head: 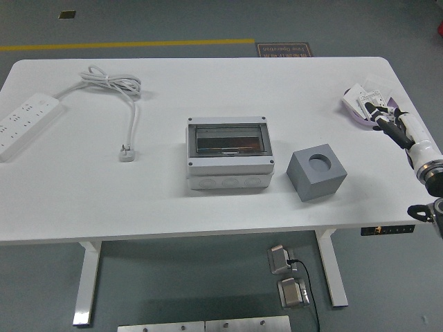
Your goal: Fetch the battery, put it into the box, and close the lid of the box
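**Right robot hand at the pouch on the far-right edge, box lid down**

Writing: nothing legible on the box, the cube or the strip. The dark mat [284, 50] on the floor past the surface has print, too small to read. The white item in the pouch carries a label, also unreadable.

Right robot hand [383, 115] comes in from the right edge, white forearm angled up-left. Its dark fingertips [376, 111] reach past the near rim of the lilac pouch [353, 107], touching or just over the white item in it. Fingers look bunched together, but how far they are closed and whether they grip anything I cannot tell from this angle. Left arm is out of view.

Battery [363, 99]: presumably the white flat item lying in the pouch at the far-right of the surface [221, 83], partly covered by the fingers. Long axis roughly runs far-left to near-right, can't pin it tighter.

Box [228, 152]: grey enclosure at centre, long axis left-right, smoky transparent lid [229, 139] lying flat on it. Grey cube [316, 171] with a round recess on top sits just right of the box, rotated, not touching.

Far left: white power strip [24, 123] lying diagonally; its white cable [124, 97] is coiled, plug end toward the near side.
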Robot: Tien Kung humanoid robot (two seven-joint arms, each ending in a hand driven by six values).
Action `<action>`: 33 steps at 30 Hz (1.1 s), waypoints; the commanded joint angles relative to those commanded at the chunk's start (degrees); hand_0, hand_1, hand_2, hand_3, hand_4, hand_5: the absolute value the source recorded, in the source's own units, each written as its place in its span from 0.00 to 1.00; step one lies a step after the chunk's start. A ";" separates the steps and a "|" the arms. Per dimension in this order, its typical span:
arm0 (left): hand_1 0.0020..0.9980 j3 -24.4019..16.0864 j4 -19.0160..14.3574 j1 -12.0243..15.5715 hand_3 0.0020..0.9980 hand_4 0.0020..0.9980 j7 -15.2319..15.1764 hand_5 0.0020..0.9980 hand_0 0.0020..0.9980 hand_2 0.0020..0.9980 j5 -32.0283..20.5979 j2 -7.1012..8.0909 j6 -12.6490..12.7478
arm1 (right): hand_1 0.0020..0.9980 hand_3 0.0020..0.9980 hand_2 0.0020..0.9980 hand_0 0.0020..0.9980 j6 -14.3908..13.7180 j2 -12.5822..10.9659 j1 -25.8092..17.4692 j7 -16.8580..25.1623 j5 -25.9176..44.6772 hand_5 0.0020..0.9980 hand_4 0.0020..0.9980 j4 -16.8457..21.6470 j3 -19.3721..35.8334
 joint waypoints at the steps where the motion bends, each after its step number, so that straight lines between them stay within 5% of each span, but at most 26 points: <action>1: 0.64 -0.01 0.00 -0.02 0.64 0.77 -0.02 0.10 0.61 0.63 0.01 0.01 0.01 | 0.73 0.83 0.77 0.83 -1.52 0.04 0.11 0.97 -1.07 0.86 0.89 -0.39 0.10; 7: 0.64 0.02 0.00 -0.04 0.64 0.77 -0.11 0.10 0.61 0.63 -0.01 0.03 0.07 | 0.76 0.86 0.82 0.84 -12.33 0.47 0.73 8.75 0.03 0.79 0.82 -2.51 -0.23; 8: 0.64 0.04 0.00 0.02 0.64 0.77 -0.11 0.10 0.61 0.63 -0.08 -0.03 0.11 | 0.76 0.86 0.82 0.84 -14.70 0.58 0.85 10.83 1.82 0.79 0.82 -2.72 -0.87; 9: 0.64 0.10 0.00 0.10 0.64 0.77 -0.10 0.10 0.61 0.63 -0.15 -0.10 0.14 | 0.87 0.98 0.96 0.96 -16.55 0.67 0.98 12.72 3.63 0.81 0.85 -2.87 -1.67; 14: 0.64 0.40 0.00 0.61 0.64 0.77 0.13 0.10 0.61 0.63 -0.36 -0.60 0.22 | 0.87 0.98 0.96 0.96 -22.87 1.52 1.49 23.50 14.73 0.81 0.85 -3.01 -7.25; 20: 0.64 1.14 0.00 1.22 0.64 0.77 0.32 0.11 0.61 0.63 -1.19 -0.97 0.70 | 0.93 1.00 0.99 1.00 -14.69 1.19 1.02 31.82 27.95 0.84 0.87 -0.18 -11.95; 21: 0.64 1.24 0.00 1.29 0.64 0.77 0.37 0.11 0.61 0.63 -1.30 -0.99 0.76 | 0.85 0.90 0.89 1.00 -13.44 1.02 0.96 32.01 29.43 0.87 0.87 0.09 -12.19; 26: 0.64 1.66 0.00 1.56 0.64 0.77 0.50 0.11 0.61 0.63 -1.91 -1.11 1.16 | 0.85 0.90 0.89 1.00 -5.18 0.06 0.53 29.09 36.87 0.87 0.87 0.87 -11.96; 27: 0.63 1.70 0.00 1.55 0.64 0.78 0.48 0.11 0.61 0.63 -1.97 -1.13 1.20 | 0.76 0.80 0.81 0.89 -3.94 -0.06 0.45 28.49 37.20 0.86 0.88 0.92 -11.70; 29: 0.63 1.74 0.00 1.51 0.64 0.78 0.42 0.11 0.61 0.63 -2.00 -1.18 1.22 | 0.76 0.80 0.81 0.89 -1.58 -0.24 0.30 27.31 36.56 0.86 0.88 1.09 -10.90; 33: 0.63 1.75 0.00 1.43 0.64 0.77 0.41 0.11 0.61 0.56 -1.89 -1.22 1.18 | 0.79 0.81 0.87 0.90 -1.33 -0.46 0.24 27.12 33.87 0.87 0.90 1.57 -9.40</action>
